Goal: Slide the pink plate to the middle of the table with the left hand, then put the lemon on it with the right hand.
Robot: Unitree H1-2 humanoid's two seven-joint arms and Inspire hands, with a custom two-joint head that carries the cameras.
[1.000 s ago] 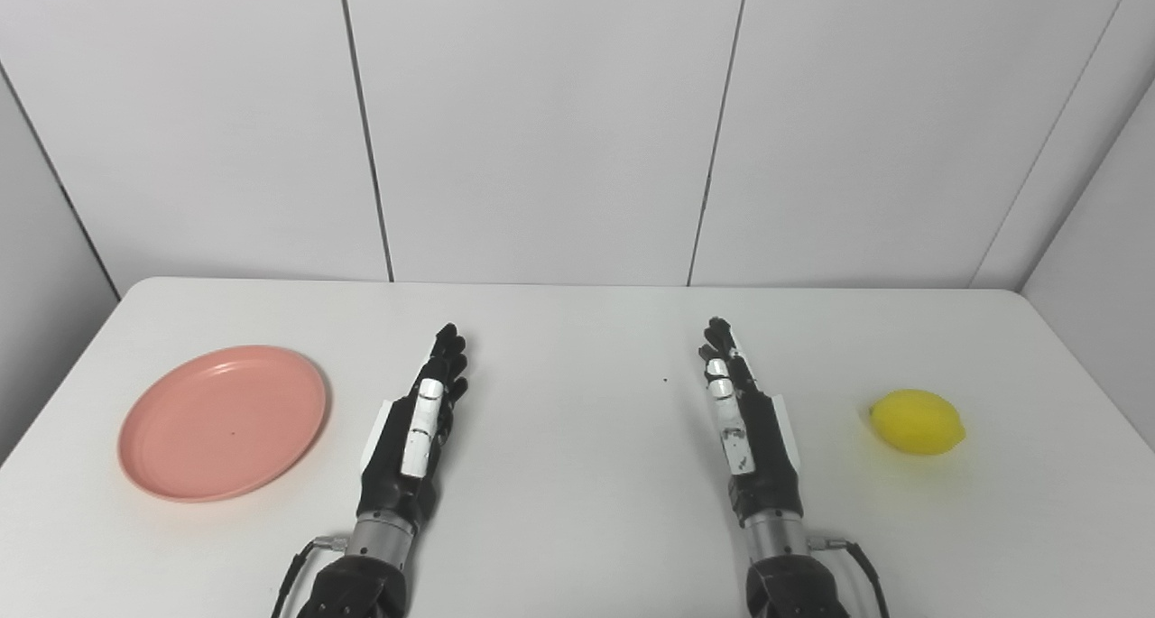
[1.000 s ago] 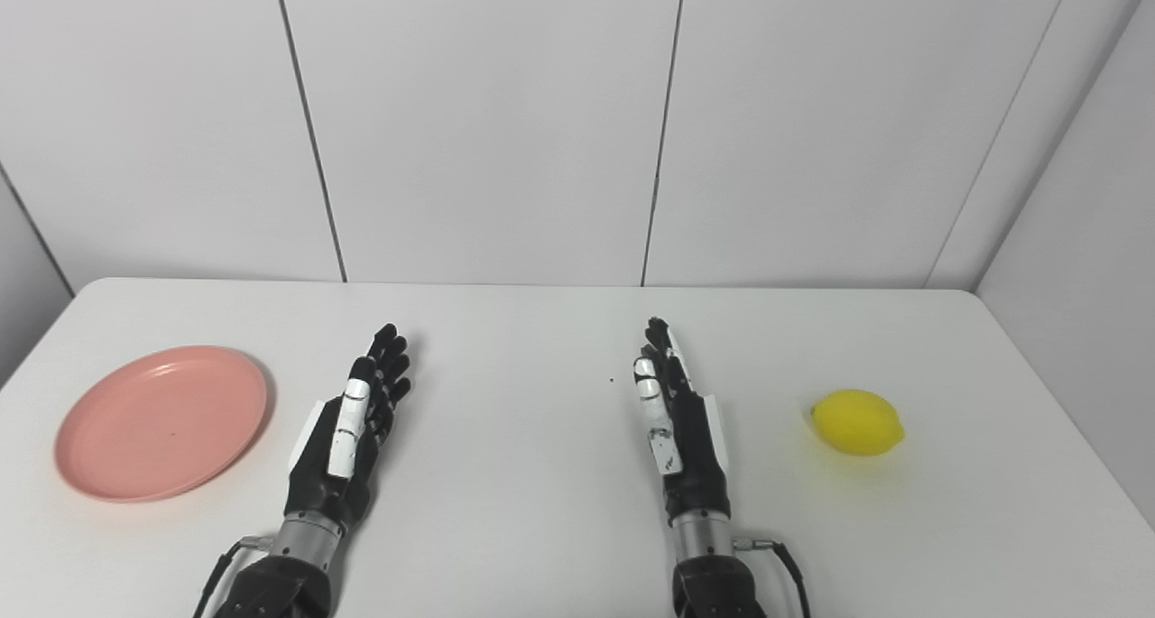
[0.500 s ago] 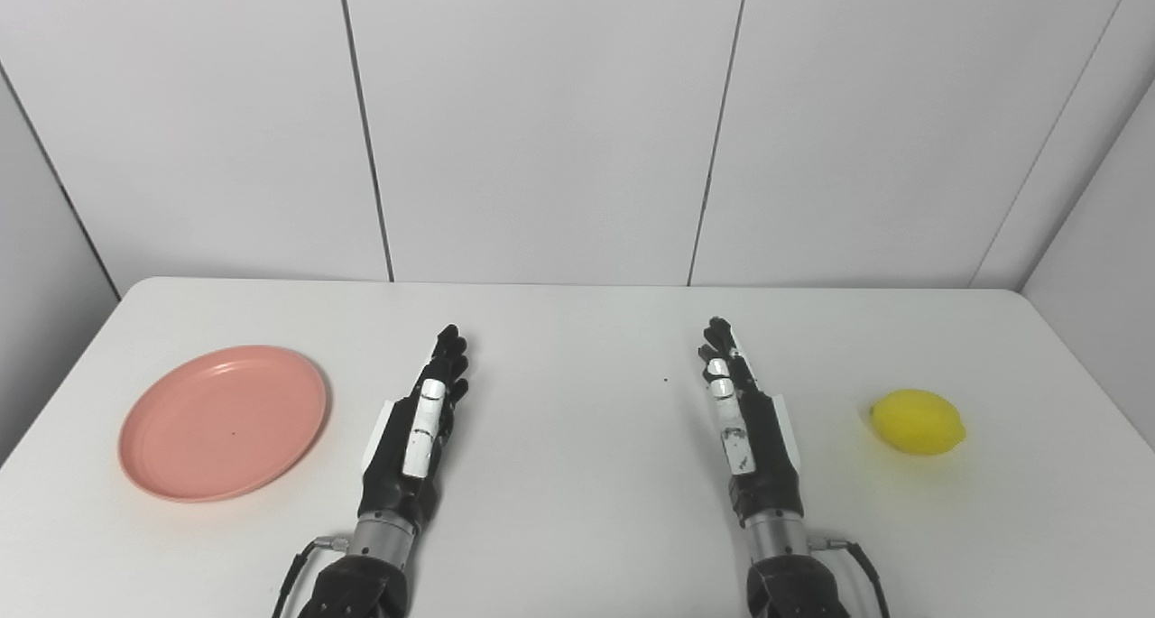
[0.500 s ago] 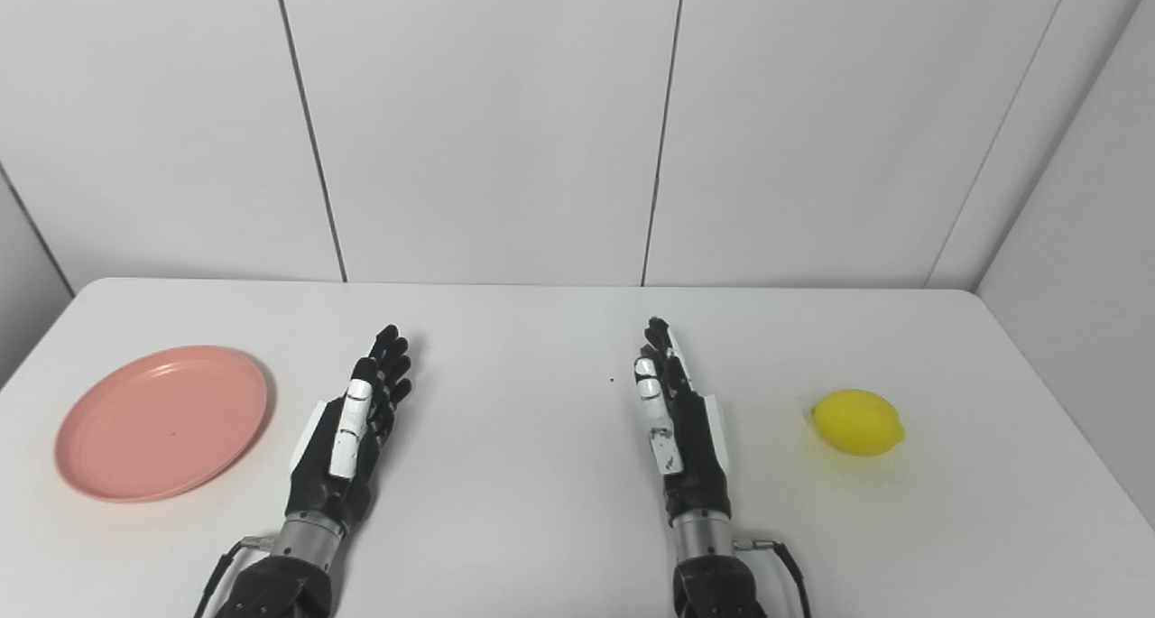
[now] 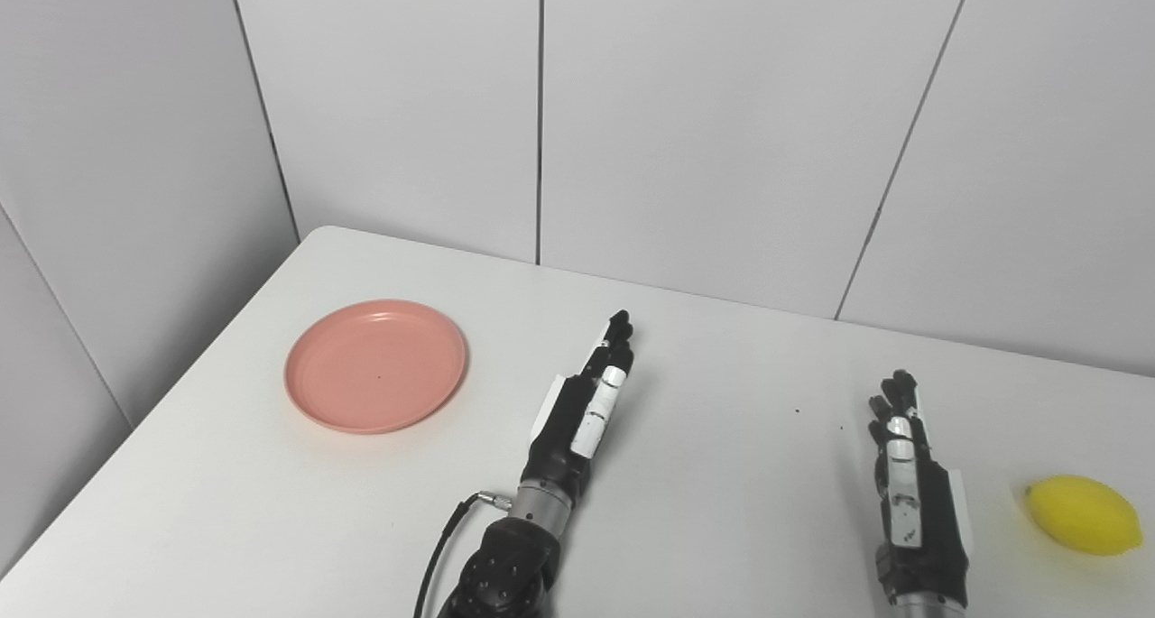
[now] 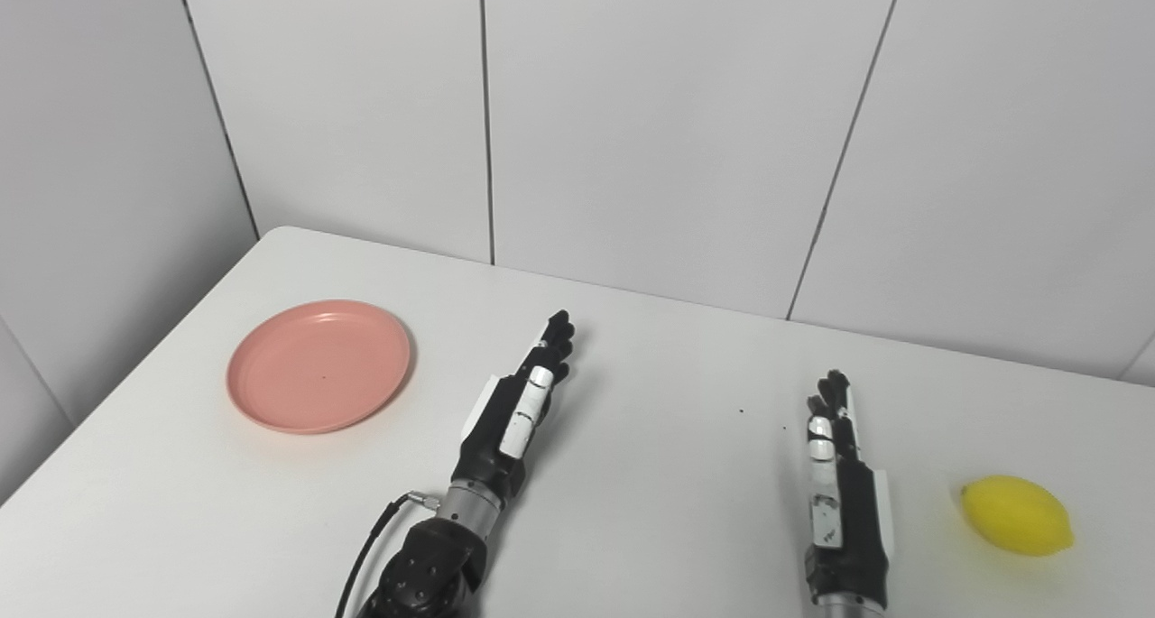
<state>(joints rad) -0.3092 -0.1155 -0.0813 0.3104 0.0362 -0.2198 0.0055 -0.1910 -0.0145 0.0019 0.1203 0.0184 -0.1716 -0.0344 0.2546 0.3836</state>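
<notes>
Your left hand (image 5: 582, 410) lies open and empty right of the plate (image 5: 375, 365), not touching it. Your right hand (image 5: 911, 496), also open, rests farther right, the lemon (image 5: 1083, 515) beyond it.

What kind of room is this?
Probably a robot test room: a bare white table against plain white wall panels, holding only a pink plate and a lemon.
</notes>
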